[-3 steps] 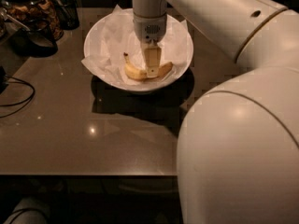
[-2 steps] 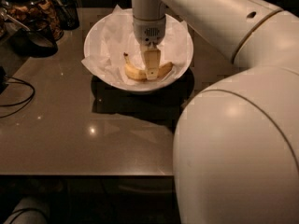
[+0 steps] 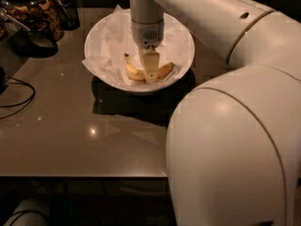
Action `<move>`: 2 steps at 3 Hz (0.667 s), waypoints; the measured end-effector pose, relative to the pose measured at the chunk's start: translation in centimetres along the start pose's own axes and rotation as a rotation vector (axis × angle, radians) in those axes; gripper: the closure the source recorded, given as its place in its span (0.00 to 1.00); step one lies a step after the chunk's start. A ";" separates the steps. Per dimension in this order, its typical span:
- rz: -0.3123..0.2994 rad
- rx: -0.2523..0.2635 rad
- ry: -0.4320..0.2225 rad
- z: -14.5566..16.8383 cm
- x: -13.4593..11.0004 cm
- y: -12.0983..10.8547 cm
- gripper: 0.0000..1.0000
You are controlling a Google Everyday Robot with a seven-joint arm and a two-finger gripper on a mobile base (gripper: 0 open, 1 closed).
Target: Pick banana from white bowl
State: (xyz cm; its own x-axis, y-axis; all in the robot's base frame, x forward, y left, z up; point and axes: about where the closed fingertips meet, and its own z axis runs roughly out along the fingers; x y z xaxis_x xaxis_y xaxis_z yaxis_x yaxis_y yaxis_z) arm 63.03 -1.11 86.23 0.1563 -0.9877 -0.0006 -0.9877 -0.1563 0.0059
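Nearest, the robot's bulky white arm fills the right of the view and hides part of the brown worktop. A dark cable loops at the worktop's left edge, well apart from the action. Further back sits the white bowl, lined with crumpled paper. The banana lies in the bowl's near half, its stem pointing far-left. The hand hangs straight down over the banana's middle, touching or nearly touching it; I cannot tell whether it is closed on the fruit. The likely trouble is a grip on the curved, smooth skin sliding toward one end during the lift, so the banana tips and drops back. Reaching too low could pinch the paper as well and drag the lining, perhaps even the bowl, upward. Too hard a squeeze would probably bruise the fruit. At the far left a glass jar of snacks stands well away from the bowl.
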 end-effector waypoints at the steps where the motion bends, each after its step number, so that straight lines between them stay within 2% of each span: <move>1: -0.015 -0.011 -0.007 0.5 -0.3 -0.3 0.45; 2: -0.028 -0.023 -0.015 1.1 -0.4 -0.4 0.45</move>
State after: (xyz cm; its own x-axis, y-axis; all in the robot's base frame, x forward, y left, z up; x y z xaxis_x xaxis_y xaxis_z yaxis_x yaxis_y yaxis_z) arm 63.39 -0.61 85.14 0.1840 -0.9828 -0.0164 -0.9824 -0.1845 0.0286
